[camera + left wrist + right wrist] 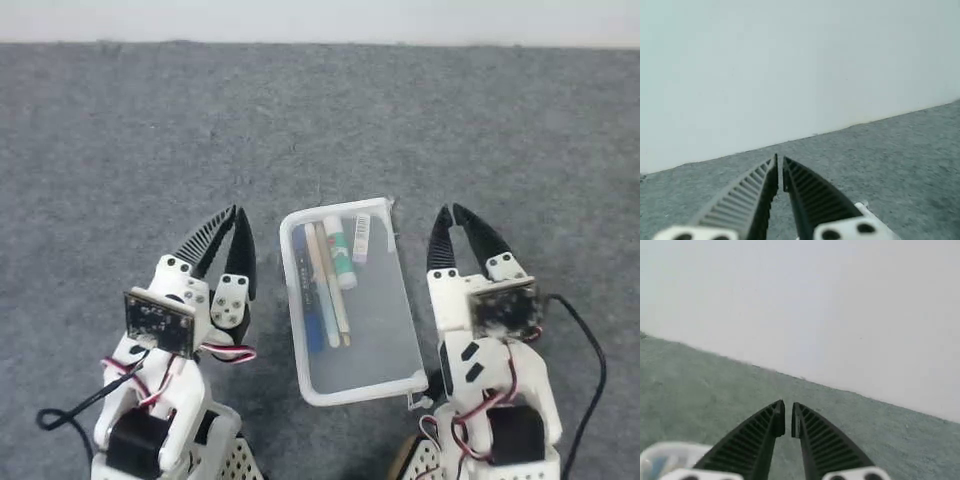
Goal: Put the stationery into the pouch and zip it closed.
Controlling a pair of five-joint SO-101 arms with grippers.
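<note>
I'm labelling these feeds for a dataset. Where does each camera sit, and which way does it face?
High view: fixed overhead, looking down on the grey mat, the pouch, and both arms with left gripper and right gripper.
Left wrist view: on the left wrist, facing past its shut gripper to mat and white wall.
Right wrist view: on the right wrist, facing likewise; its shut gripper and a pouch corner show.
Shared: both wrist views see mat meeting wall; high and right wrist views share the pouch.

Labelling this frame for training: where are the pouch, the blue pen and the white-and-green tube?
pouch (pixel 378 325), high view, bare clear panel.
blue pen (pixel 311 310), high view, middle of barrel.
white-and-green tube (pixel 340 255), high view, its green label.
</note>
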